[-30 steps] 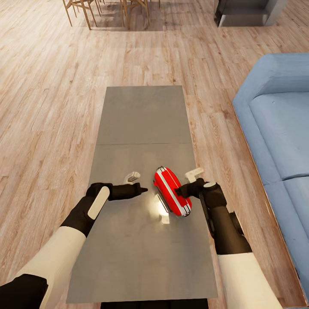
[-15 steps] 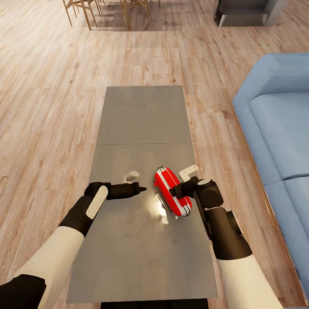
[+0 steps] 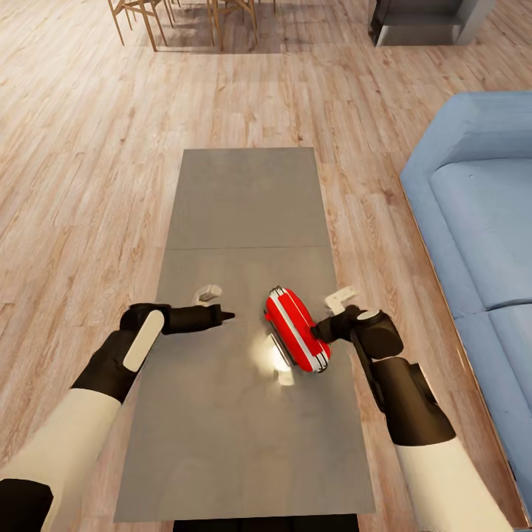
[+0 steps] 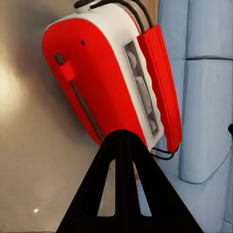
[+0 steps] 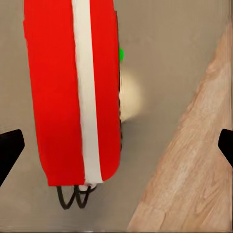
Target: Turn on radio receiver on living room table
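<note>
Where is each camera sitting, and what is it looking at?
Head view: up on the robot's head, looking down on the grey table, both arms, the left gripper and the right gripper.
Left wrist view: on the left arm, facing the red radio; dark fingers show.
Right wrist view: on the right arm, above the radio; dark fingertips show.
All three share the radio.

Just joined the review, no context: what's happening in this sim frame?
A two-armed robot stands at the end of a long grey glossy table with a small bright red, white-banded radio on it. The right pincer sits at the radio's side, tips spread wide in the wrist view. The left pincer hovers apart from the radio, pointing at it, gripping nothing. A light blue sofa flanks the table.
</note>
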Controlling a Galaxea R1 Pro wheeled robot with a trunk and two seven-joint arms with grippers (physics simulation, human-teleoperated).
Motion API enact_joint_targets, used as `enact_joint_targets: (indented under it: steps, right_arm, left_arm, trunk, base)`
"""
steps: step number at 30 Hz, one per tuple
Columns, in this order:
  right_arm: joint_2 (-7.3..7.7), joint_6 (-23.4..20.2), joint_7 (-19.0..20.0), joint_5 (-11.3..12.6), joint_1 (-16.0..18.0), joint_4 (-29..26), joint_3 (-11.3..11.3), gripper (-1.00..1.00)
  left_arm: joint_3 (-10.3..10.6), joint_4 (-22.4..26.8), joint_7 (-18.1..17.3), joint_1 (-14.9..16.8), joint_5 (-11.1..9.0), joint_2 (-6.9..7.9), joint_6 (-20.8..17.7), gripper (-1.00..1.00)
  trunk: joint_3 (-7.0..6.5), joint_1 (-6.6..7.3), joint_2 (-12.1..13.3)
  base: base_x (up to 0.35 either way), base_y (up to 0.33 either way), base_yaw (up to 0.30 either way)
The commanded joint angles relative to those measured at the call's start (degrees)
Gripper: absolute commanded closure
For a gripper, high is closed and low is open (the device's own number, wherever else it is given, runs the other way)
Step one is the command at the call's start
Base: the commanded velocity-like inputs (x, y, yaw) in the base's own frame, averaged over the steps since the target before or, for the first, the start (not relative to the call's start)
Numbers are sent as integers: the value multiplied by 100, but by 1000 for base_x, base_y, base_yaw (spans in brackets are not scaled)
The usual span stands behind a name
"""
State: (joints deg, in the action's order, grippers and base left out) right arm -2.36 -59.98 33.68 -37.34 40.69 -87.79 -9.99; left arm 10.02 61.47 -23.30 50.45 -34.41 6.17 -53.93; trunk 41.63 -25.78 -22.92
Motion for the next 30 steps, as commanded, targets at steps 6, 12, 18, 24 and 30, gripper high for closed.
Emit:
enact_joint_targets:
  steps: [6, 12, 18, 24, 30]
  right_arm:
    - [300, -2, 455, 9, 0, -1, 194, -100]
    - [350, -2, 516, 8, 0, -1, 390, -100]
    - [361, -2, 517, 6, 0, 2, 415, -100]
    - [367, -2, 514, -5, 0, 7, 445, -100]
    - [367, -2, 516, -13, 0, 7, 634, -100]
  left_arm:
    - [0, 46, -7, 0, -14, 123, -160, 100]
    - [0, 153, -15, 0, -14, 130, -290, 100]
    - [0, 238, -16, 0, -21, 133, -315, 100]
    - [0, 242, -17, 0, -22, 147, -319, 100]
    - [0, 242, -17, 0, -17, 230, -394, 100]
  trunk:
    - [0, 0, 0]
    - [0, 0, 0]
    - [0, 0, 0]
    - [0, 0, 0]
    - [0, 0, 0]
  base:
    - [-90, 0, 0]
    - [-318, 0, 0]
    - [-343, 0, 0]
    - [-346, 0, 0]
    - [-289, 0, 0]
